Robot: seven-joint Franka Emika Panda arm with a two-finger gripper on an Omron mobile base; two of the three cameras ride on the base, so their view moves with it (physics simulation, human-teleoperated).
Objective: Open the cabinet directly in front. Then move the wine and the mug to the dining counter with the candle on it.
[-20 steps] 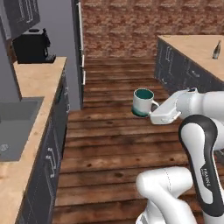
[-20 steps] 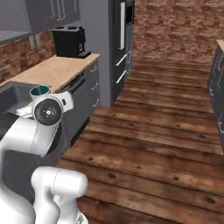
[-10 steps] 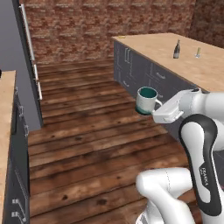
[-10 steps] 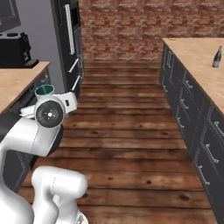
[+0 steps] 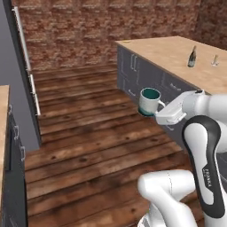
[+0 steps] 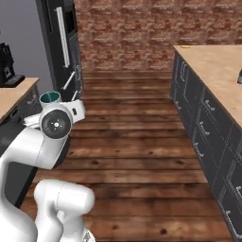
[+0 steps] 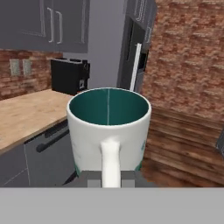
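A white mug [image 5: 149, 100] with a teal inside hangs upright over the wooden floor, and my gripper [image 5: 158, 111] is shut on its side handle. In the hand view the mug [image 7: 109, 124] stands in the middle, its handle running down to my gripper [image 7: 110, 178]. The mug's teal rim [image 6: 49, 98] peeks over the arm's joint. The wine [image 5: 192, 56] stands on the dining counter [image 5: 168, 51], the candle [image 5: 215, 60] just right of it. The counter [image 6: 212, 66] lies right of and beyond the mug. A grey wall cabinet [image 7: 48, 22] with paired bar handles has its doors shut.
A tall dark fridge unit [image 6: 59, 42] stands at the left by the brick wall. A black coffee machine [image 7: 68, 75] sits on the left-hand counter [image 7: 26, 116]. Grey drawers [image 6: 208, 123] line the dining counter's side. Wooden floor [image 5: 88, 133] stretches between the two counters.
The whole scene has swung across both base views, so the camera has moved: the dining counter with the wine is now nearer. The mug stays in the shut gripper.
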